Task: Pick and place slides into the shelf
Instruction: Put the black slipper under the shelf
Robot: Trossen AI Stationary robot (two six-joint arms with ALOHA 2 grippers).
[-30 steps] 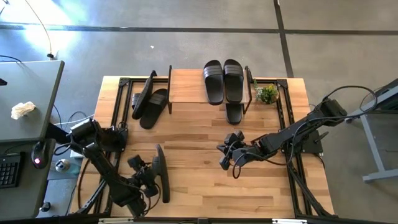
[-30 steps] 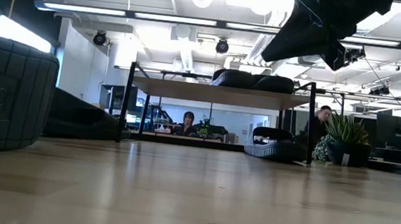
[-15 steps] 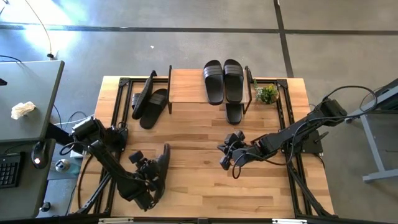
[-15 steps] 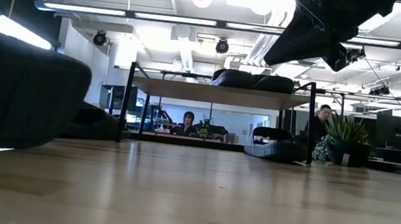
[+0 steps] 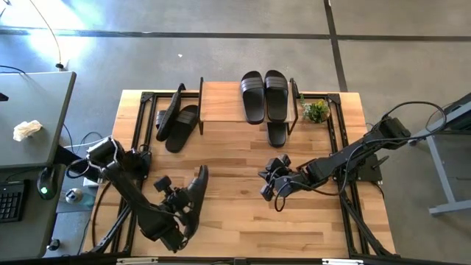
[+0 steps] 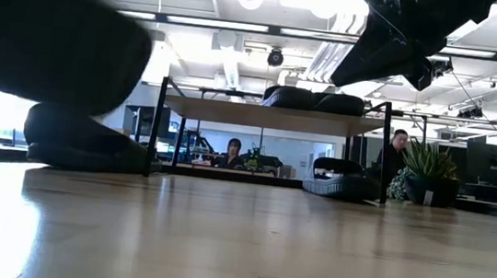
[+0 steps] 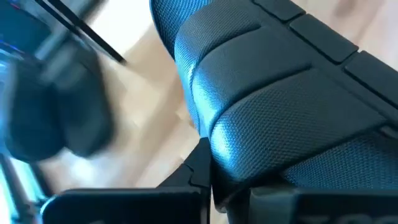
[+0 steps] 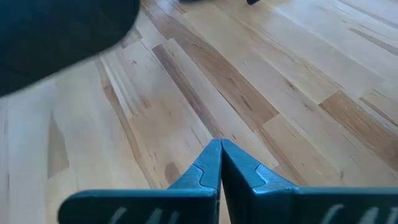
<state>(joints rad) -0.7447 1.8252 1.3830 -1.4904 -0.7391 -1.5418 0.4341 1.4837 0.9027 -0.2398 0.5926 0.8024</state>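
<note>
Gripping slide point(image 5: 196, 197) near-left of shelf point(image 5: 246, 103), left gripper point(image 5: 176, 202) clenched on it. Right gripper point(image 5: 266, 182) clenched empty, near side of shelf. Two slides point(image 5: 266, 96) atop shelf.

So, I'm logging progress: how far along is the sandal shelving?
Done: two black slip-on sandals lie on the small wood-topped shelf, one beneath it. In hand: left pincer shut on a fourth sandal. Left: that one and two left of the shelf. Right pincer hovers shut, empty.
</note>
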